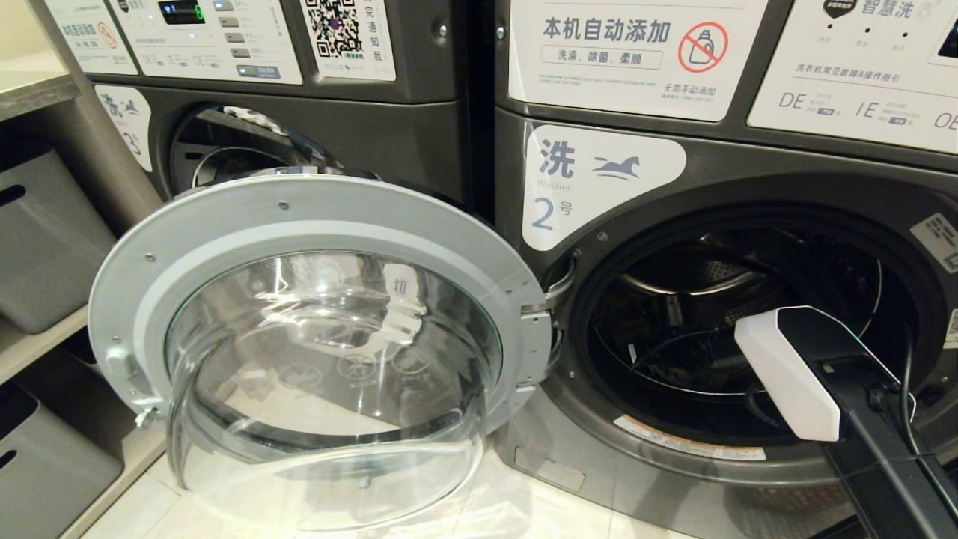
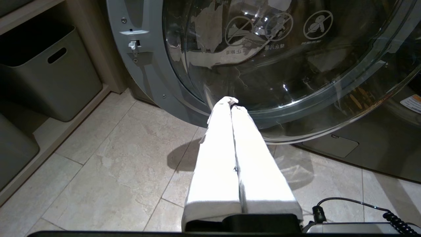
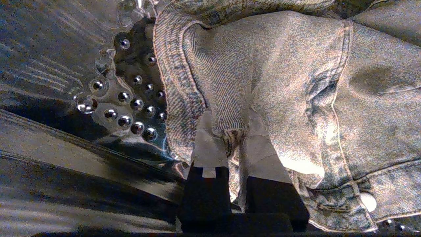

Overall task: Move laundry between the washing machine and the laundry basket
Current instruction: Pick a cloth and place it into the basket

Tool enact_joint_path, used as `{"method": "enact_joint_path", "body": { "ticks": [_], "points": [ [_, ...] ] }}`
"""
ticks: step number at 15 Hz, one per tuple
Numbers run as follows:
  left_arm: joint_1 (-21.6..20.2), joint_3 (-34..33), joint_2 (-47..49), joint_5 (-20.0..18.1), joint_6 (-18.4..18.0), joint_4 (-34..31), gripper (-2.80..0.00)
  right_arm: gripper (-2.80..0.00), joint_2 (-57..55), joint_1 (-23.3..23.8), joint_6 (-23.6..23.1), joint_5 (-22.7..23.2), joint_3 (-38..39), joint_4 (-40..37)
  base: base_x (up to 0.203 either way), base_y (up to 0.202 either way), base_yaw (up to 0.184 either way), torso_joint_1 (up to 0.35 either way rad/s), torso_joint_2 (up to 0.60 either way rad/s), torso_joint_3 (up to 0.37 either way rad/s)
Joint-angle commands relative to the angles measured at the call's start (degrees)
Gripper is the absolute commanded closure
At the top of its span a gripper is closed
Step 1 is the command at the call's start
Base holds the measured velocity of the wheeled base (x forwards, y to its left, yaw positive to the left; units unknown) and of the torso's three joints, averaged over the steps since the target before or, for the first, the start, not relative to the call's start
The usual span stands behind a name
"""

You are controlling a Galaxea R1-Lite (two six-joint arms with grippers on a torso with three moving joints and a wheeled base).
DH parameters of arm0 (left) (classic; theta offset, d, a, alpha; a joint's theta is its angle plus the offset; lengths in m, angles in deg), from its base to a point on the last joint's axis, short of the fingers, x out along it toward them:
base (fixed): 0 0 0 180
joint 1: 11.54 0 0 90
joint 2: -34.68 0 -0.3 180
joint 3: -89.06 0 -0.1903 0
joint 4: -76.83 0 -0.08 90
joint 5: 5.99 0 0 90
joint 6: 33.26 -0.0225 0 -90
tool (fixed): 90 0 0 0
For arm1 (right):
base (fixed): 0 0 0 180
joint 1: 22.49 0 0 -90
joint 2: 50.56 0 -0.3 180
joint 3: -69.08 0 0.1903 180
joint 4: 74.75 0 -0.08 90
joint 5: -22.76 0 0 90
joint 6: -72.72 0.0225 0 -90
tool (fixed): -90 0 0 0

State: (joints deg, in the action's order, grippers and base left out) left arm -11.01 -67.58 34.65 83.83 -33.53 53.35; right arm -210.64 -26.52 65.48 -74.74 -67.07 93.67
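Note:
The washing machine [image 1: 599,187] marked "2" stands with its round glass door [image 1: 314,217] swung wide to the left. My right arm [image 1: 793,374] reaches into the dark drum [image 1: 711,299]. Inside, the laundry [image 3: 279,65] is a pale washed-denim garment lying against the studded steel drum wall [image 3: 131,98]. My right gripper [image 3: 235,131] is shut on a fold of that denim, and cloth bunches between its fingers. My left gripper [image 2: 232,103] is shut and empty, hanging low over the floor in front of the door glass. The laundry basket is out of view.
The machine marked "3" [image 1: 359,127] stands to the left, behind the open door. Grey storage bins [image 1: 45,239] sit on shelves at the far left, one bin [image 2: 49,72] near the left arm. Beige floor tiles [image 2: 115,164] lie below the door.

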Motion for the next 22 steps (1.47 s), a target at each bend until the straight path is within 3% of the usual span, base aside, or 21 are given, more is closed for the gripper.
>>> {"method": "enact_joint_path", "body": {
  "ticks": [1,8,10,12,17,22],
  "points": [
    [0.00,0.00,0.02,0.01,0.00,0.02,0.00,0.00,0.04,-0.02,-0.05,-0.06,0.02,0.08,0.000,0.000,0.000,0.000,0.00,0.000],
    [0.00,0.00,0.02,0.01,0.00,0.02,0.00,0.00,8.86,-0.10,-0.12,-0.31,0.35,-2.25,0.000,0.000,0.000,0.000,0.00,0.000],
    [0.00,0.00,0.02,0.01,0.00,0.02,0.00,0.00,11.83,-0.16,-0.73,-2.45,1.18,-2.63,0.000,0.000,0.000,0.000,0.00,0.000],
    [0.00,0.00,0.02,0.01,0.00,-0.04,0.00,0.00,14.88,-0.20,-0.97,-5.02,6.57,-2.53,0.000,0.000,0.000,0.000,0.00,0.000],
    [0.00,0.00,0.02,0.01,0.00,0.02,0.00,0.00,26.96,-3.50,-0.65,-6.03,24.15,-1.33,0.000,0.000,0.000,0.000,0.00,0.000],
    [0.00,0.00,0.02,0.01,0.00,0.02,0.00,0.00,34.04,-3.89,-0.86,-6.05,37.88,7.14,0.000,0.000,0.000,0.000,0.00,0.000]
  ]
}}
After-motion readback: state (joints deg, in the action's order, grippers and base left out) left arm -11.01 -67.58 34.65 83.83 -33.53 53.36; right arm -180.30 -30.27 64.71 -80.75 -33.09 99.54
